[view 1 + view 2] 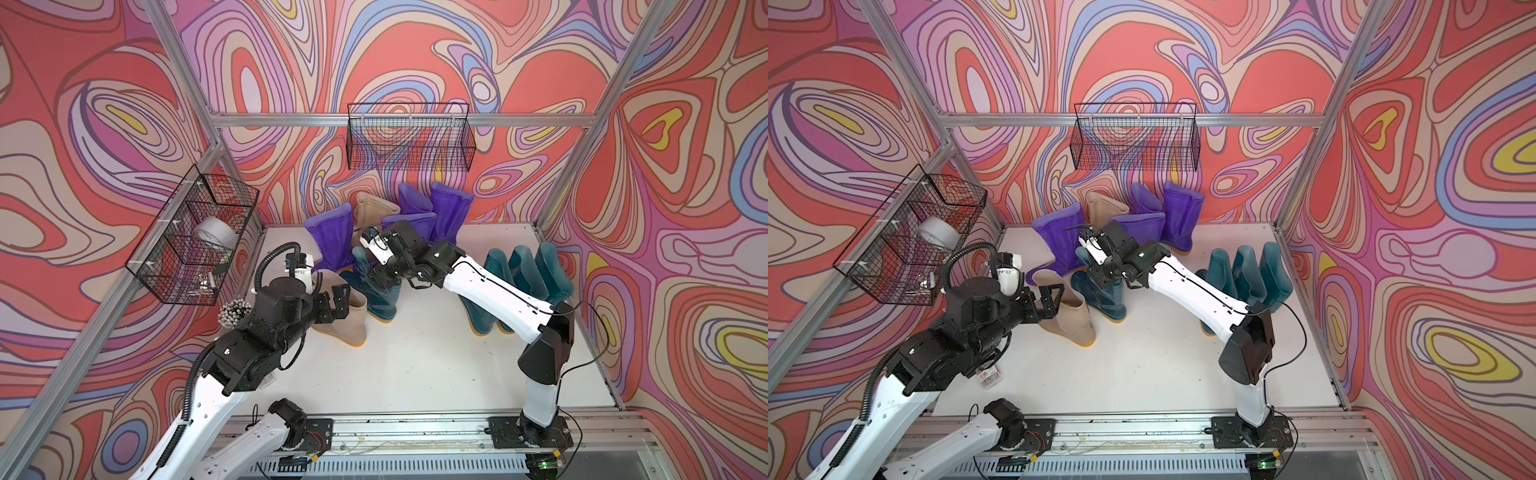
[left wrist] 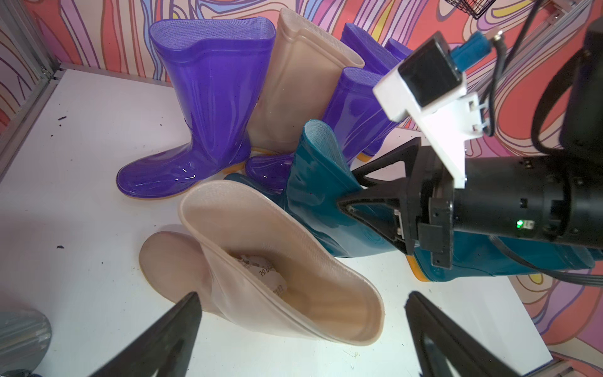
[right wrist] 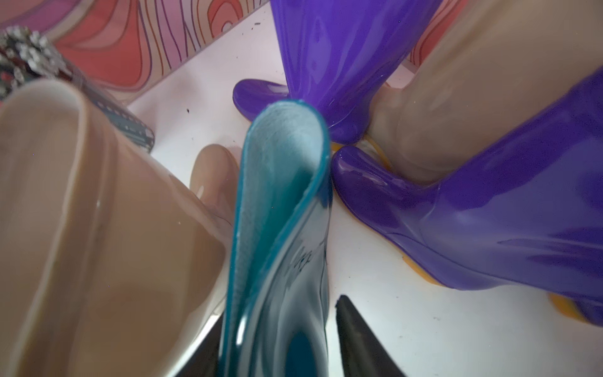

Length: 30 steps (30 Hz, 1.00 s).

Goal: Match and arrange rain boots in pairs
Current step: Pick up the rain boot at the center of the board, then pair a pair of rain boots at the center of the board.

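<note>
- White table (image 1: 415, 365), swirly pink walls (image 1: 415, 62) all round.
- R gripper (image 2: 347, 188) closing on teal boot (image 3: 280, 228) shaft, mid-table, not clamped yet.
- L gripper (image 2: 303, 293) wide open, straddling beige boot (image 2: 261, 235) top, no grip.

Both top views look down from the front; wrist cameras sit close, sharing the teal boot (image 2: 310, 189) (image 3: 280, 228)

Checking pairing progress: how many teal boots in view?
4. Three teal boots stand in a row at right, partly behind the right arm; the fourth teal boot stands mid-table, shaft between the right gripper's closing fingers. More could hide behind the arm.
</note>
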Tool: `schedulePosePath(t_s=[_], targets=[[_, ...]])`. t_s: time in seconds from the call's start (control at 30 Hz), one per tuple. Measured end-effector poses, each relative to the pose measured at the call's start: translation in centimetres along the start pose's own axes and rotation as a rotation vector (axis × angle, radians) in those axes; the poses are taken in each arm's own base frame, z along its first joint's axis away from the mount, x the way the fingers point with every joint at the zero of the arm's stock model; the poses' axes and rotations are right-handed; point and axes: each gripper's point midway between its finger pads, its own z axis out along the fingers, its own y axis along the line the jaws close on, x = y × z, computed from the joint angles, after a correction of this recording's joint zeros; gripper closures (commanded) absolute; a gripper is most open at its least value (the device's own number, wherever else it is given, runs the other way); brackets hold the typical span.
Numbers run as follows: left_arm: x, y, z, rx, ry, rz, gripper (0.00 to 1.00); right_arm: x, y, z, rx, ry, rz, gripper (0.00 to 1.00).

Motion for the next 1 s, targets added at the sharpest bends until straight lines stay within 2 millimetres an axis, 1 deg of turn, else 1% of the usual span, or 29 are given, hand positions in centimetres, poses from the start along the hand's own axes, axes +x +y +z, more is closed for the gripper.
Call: schedulePosePath(t_s=[0.07,0.13,0.17,0.3,0.43,0.5,0.6,0.77,0.9,1.0], targets=[[0.1,-0.1,0.1,0.004,0.005,0.0,0.0,-0.2,0.0,-0.1,-0.002,-0.008,0.007,0.87],[0.1,-0.1,0.1,0.007,0.006,0.001,0.0,-0.3,0.1,-0.1,-0.003,-0.011,0.012,0.97],[0.1,-0.2,0.0,0.009,0.005,0.0,0.0,-0.3,0.1,-0.1,-0.004,-0.012,0.016,1.0],[0.0,-0.2,0.0,0.011,0.002,0.001,0.0,-0.1,0.2,-0.2,0.001,-0.021,0.028,1.0],[0.1,-0.3,0.0,0.018,0.006,0.001,0.0,0.7,0.0,-1.6,0.022,-0.029,0.05,1.0],[0.1,-0.5,0.1,0.024,0.01,0.001,0.0,1.4,-0.3,-2.8,0.04,-0.023,0.066,1.0],[0.1,-0.8,0.2,0.042,0.013,-0.001,0.0,2.2,-0.8,-5.2,0.072,-0.022,0.1,1.0],[0.1,-1.7,1.2,0.072,0.031,-0.006,0.0,2.5,-1.7,-9.3,0.135,-0.069,0.171,1.0],[0.5,-2.4,2.6,0.089,0.064,-0.013,0.0,2.6,-2.7,-11.5,0.189,-0.115,0.233,1.0],[0.6,-2.9,3.3,0.101,0.082,-0.02,0.0,2.8,-3.4,-12.6,0.228,-0.138,0.272,1.0]])
